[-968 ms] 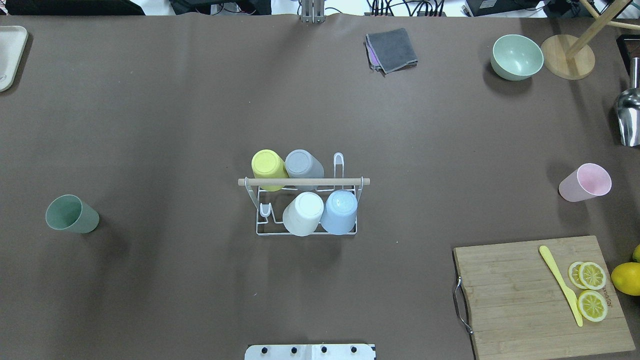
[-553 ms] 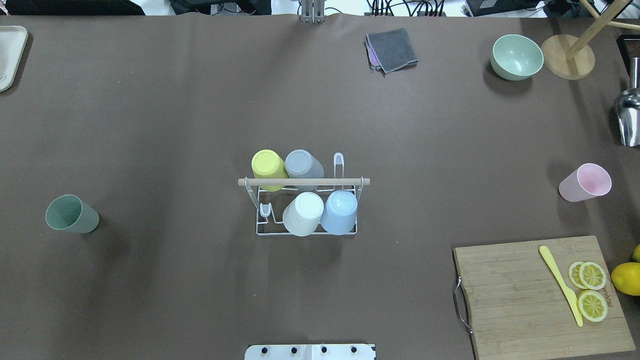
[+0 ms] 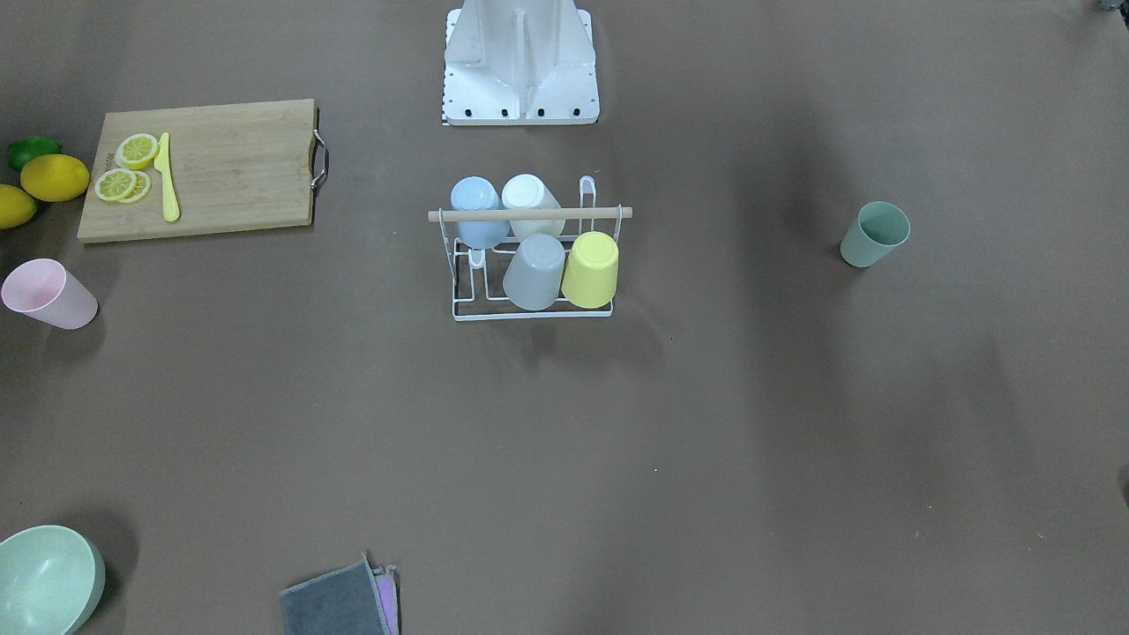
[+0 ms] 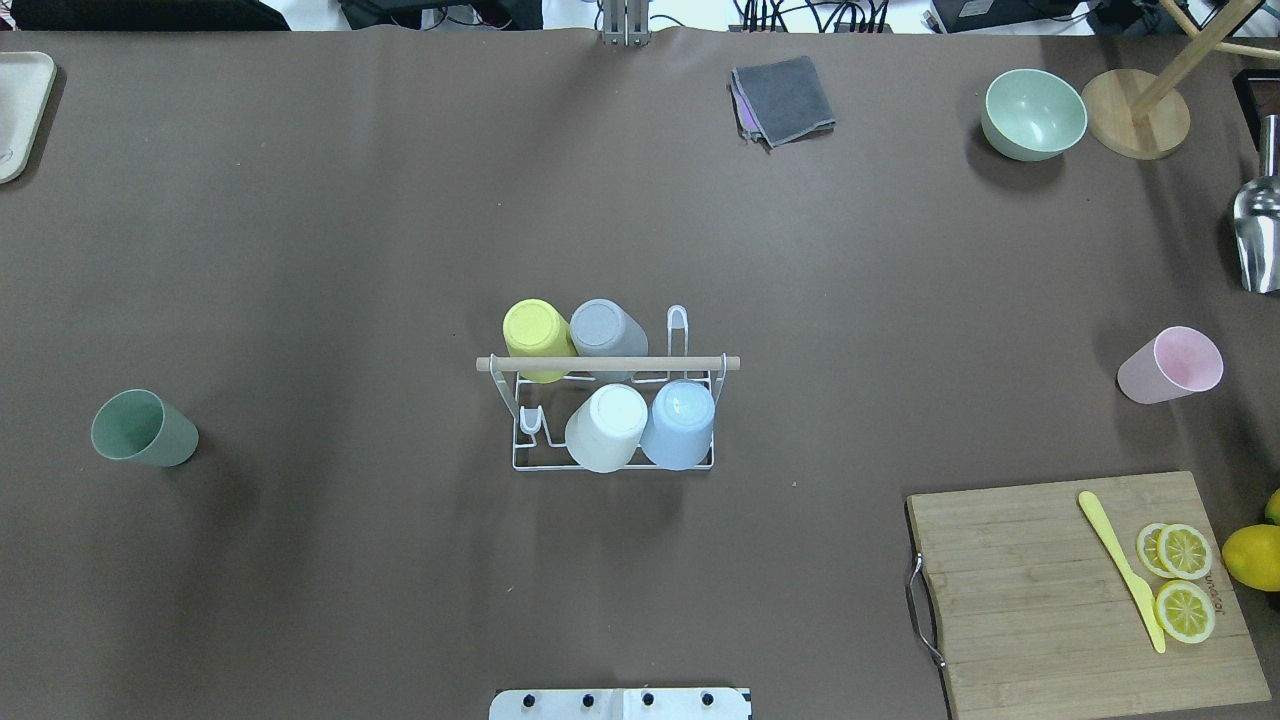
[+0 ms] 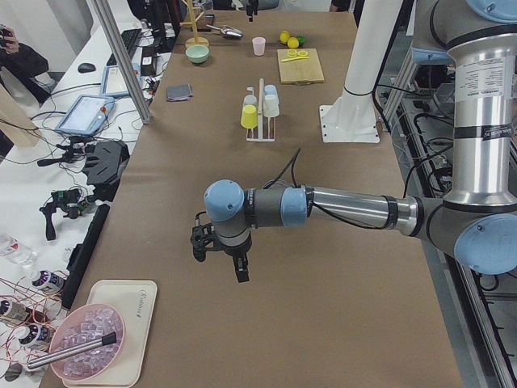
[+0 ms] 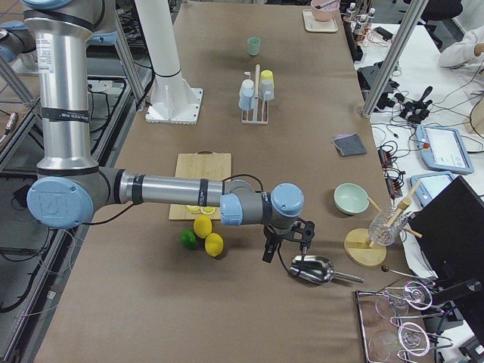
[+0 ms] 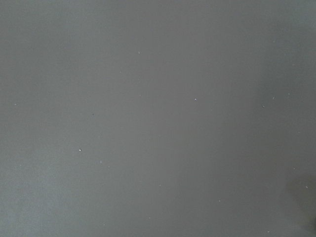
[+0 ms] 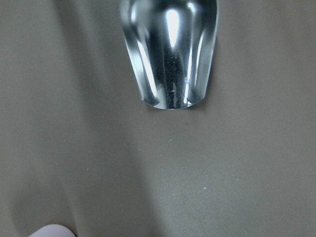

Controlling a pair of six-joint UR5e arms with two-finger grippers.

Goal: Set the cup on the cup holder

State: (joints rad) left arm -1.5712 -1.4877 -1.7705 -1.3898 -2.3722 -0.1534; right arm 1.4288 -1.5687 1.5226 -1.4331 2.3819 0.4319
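The cup holder [image 4: 692, 363], a white wire rack with a wooden rod across its top, stands at the table's middle with several cups upside down on its prongs: yellow, grey, white and blue. A green cup [image 4: 143, 428] stands upright far to the left. A pink cup [image 4: 1170, 364] stands upright far to the right. My left gripper [image 5: 220, 257] shows only in the exterior left view, low over bare table, and my right gripper [image 6: 285, 248] in the exterior right view, over a metal scoop [image 6: 311, 268], and at the top edge of the left view. Both are open.
A cutting board [image 4: 1080, 590] with lemon slices and a yellow knife lies at the near right, with lemons [image 4: 1252, 556] beside it. A green bowl [image 4: 1033, 113], a wooden stand [image 4: 1135, 112] and a grey cloth [image 4: 783, 98] sit along the far edge. A tray [image 4: 18, 110] is at far left.
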